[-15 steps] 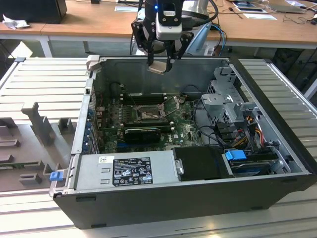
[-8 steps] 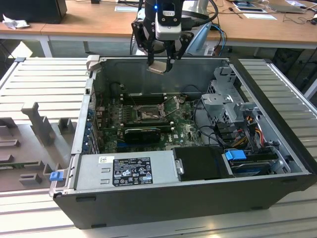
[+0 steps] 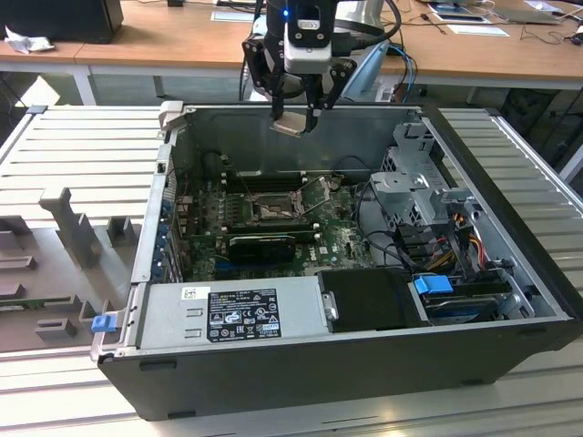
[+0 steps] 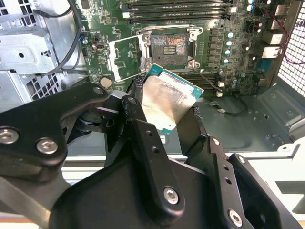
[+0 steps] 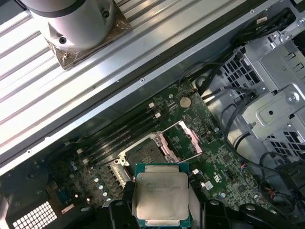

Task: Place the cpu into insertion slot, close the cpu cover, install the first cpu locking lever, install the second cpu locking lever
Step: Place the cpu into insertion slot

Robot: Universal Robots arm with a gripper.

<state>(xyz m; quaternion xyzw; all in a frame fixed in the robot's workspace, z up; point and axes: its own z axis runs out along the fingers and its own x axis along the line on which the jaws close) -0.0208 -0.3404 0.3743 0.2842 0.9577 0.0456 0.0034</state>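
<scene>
My gripper (image 3: 293,116) hangs above the open computer case (image 3: 510,246), shut on the cpu (image 3: 290,126). In both wrist views the cpu (image 4: 164,98) (image 5: 160,193) is a silver-topped square chip with a green edge, clamped between the black fingers (image 4: 138,124). Below it, on the green board, the insertion slot (image 4: 169,47) (image 5: 147,153) (image 3: 271,211) stands uncovered. The cpu cover (image 4: 125,58) (image 5: 183,140) is swung open beside the slot, the board showing through its window. The cpu is well above the slot and apart from it.
A grey power-supply box (image 3: 232,314) lies along the case's near side. A metal drive cage (image 3: 414,182) with cables fills the exterior view's right. A long black card (image 3: 260,246) sits just in front of the slot. Black memory slots (image 4: 176,12) run beside it.
</scene>
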